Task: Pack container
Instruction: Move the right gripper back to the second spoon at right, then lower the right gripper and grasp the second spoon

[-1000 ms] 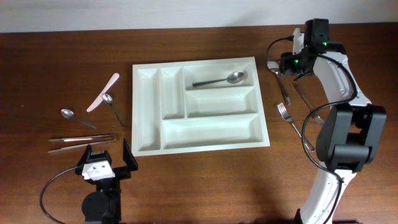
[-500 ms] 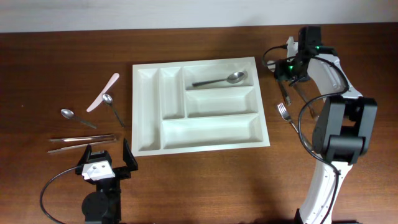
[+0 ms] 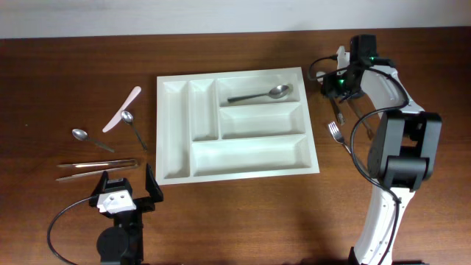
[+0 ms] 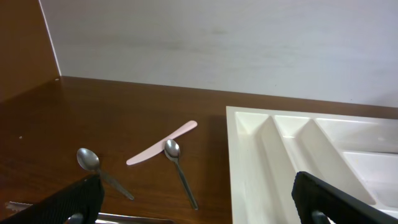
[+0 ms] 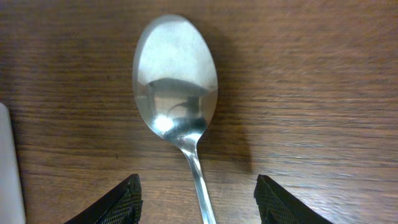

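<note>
Overhead view: the container (image 3: pixel 250 154) is parked mid-worktop (image 3: pixel 73 73). Since a second ago the right tool (image 5: pixel 198 193) has been shifted toward it, over a loose spoon (image 5: pixel 177 74), spread apart, nothing gripped. The left tool (image 4: pixel 199 205) is held open too.

The shiny steel spoon (image 5: pixel 177 81) loses its handle at the right wrist view's bottom edge. From the left wrist, the large white plastic cutlery tray (image 4: pixel 249 162) runs off the right and bottom edges.
</note>
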